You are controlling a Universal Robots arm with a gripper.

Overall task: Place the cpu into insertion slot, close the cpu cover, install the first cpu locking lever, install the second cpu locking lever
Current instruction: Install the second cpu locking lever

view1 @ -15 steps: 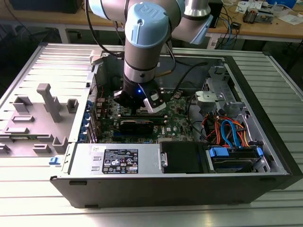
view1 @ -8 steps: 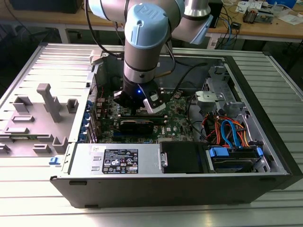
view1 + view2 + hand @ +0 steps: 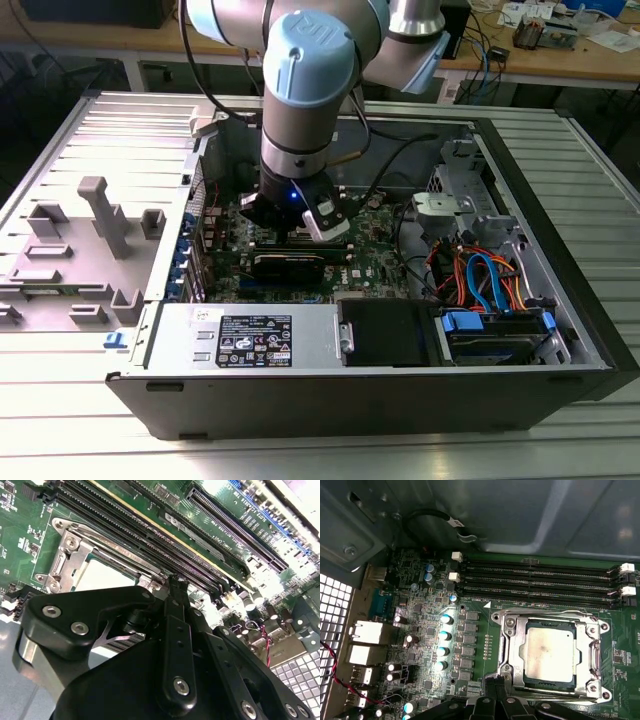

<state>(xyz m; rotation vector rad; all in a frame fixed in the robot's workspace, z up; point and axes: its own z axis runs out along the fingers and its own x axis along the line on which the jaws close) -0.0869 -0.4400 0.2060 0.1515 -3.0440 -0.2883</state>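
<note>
Cpu (image 3: 551, 652) seated under closed cpu cover (image 3: 592, 652), claw (image 3: 492, 686) just beside it

You see the cpu (image 3: 552, 652), silvery and square, lying flat in the insertion slot (image 3: 551, 681) on the green board. The cpu cover (image 3: 512, 652), a thin metal frame, lies closed around it, beside the memory slots.
</note>
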